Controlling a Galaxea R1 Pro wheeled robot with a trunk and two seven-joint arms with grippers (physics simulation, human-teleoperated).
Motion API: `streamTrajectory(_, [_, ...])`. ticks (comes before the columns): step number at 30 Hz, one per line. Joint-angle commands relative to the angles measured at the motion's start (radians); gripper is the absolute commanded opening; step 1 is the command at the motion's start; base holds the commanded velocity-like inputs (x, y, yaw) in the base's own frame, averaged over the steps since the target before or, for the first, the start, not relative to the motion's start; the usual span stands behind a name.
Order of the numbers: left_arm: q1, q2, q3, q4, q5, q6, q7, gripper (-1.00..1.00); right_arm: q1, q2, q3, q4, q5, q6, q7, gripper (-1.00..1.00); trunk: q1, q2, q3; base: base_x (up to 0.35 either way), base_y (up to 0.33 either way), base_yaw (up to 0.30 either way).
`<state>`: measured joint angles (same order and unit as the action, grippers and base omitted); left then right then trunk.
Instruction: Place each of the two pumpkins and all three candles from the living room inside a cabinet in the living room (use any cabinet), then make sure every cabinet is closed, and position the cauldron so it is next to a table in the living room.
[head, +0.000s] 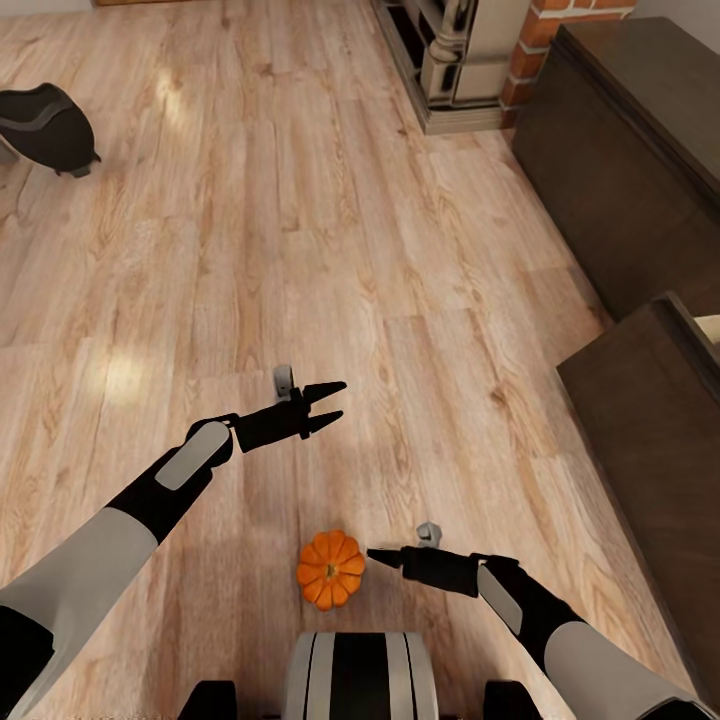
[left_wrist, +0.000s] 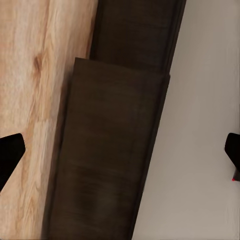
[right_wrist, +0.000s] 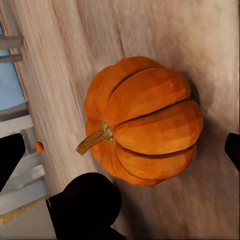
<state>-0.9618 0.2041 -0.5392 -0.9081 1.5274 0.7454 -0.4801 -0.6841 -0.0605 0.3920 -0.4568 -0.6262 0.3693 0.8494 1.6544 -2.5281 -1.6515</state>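
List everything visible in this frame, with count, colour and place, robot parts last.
pumpkins: two, orange, one on the wood floor just ahead of the robot's base, beside the right gripper, the other far off at the left edge of the right wrist view.
cauldron: one, black, on the floor far left.
cabinet: dark brown, along the right side; a pale interior shows at its edge.
fireplace: brick and cream, top centre.
floor: light wood.
left gripper: black, jaws open, empty, above the floor.
right gripper: black, jaws apart, next to the pumpkin.

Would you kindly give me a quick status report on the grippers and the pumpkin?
Left gripper open, empty, over bare floor. Right gripper open beside pumpkin, not gripping. Pumpkin on floor near base. Nothing in the way.
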Motion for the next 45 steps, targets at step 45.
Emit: streamTrajectory(45, [0.000, -0.005, -0.001, 0.000, 0.000, -0.001, 0.000, 1.00, -0.020, 0.024, 0.075, -0.102, 0.206, -0.035, 0.014, 1.00, 0.011, -0.006, -0.097, 0.000, 0.000, 0.000])
